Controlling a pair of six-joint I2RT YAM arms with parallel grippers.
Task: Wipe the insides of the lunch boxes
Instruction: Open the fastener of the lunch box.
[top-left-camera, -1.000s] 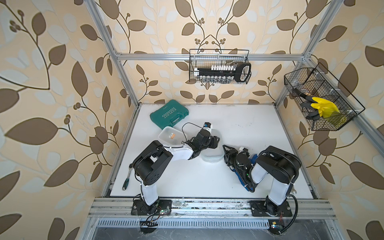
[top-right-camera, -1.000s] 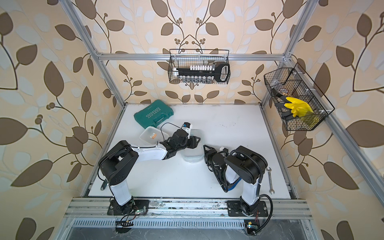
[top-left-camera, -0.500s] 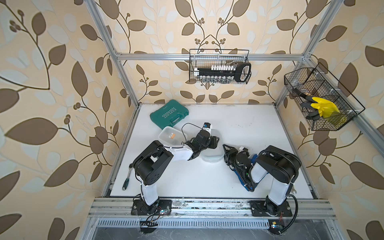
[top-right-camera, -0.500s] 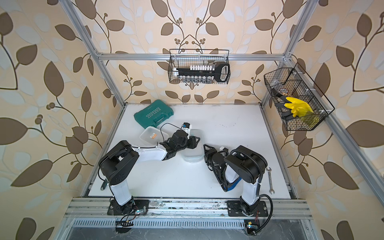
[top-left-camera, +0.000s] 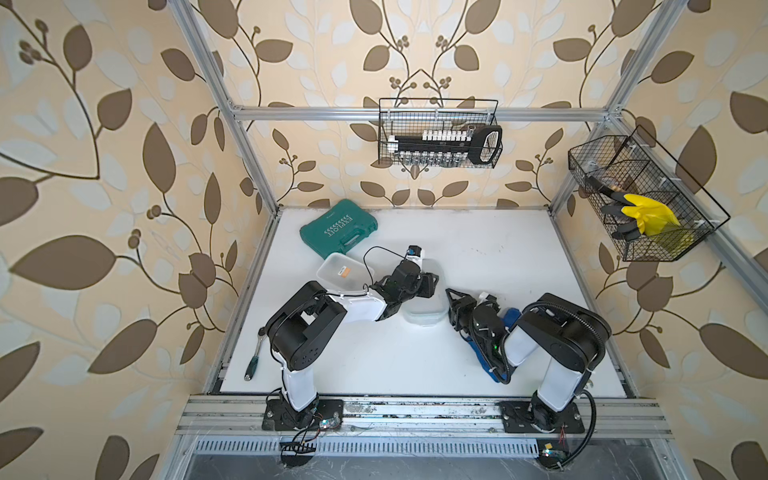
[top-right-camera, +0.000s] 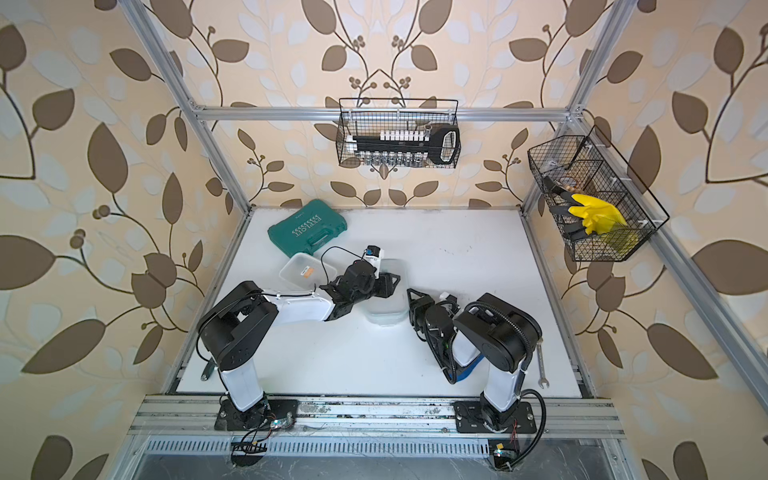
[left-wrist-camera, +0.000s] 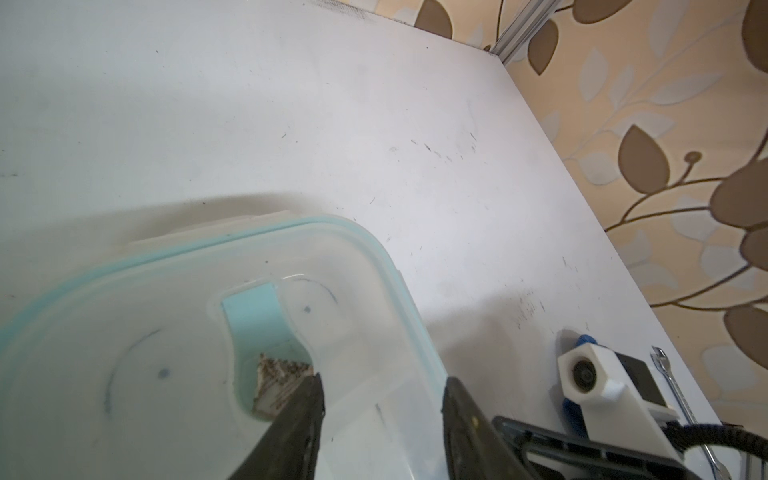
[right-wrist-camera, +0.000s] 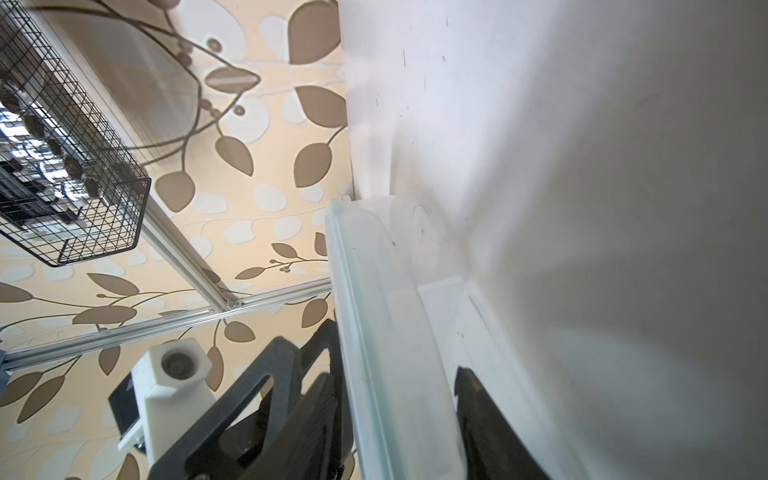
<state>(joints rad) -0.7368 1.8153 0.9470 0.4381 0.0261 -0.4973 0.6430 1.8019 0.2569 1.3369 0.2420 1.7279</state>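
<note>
Your divided lunch box (top-left-camera: 424, 318) sat mid-table, with the other lunch box (top-left-camera: 332, 277) at its 10 o'clock. Your left gripper (left-wrist-camera: 380, 382) stood half open over the inside of the divided box, pinching nothing. Your right gripper (top-left-camera: 453, 309) sat at its 3 o'clock; it was about half open.

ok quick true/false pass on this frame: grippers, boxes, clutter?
1. The left gripper is over the inside of the lunch box. True.
2. The green tool case sits in a wire basket. False: it lies on the table, at the back.
3. The yellow glove is in the side wire basket. True.
4. The right gripper is inside the orange-labelled tub. False: it is at the same lunch box as the left gripper.
</note>
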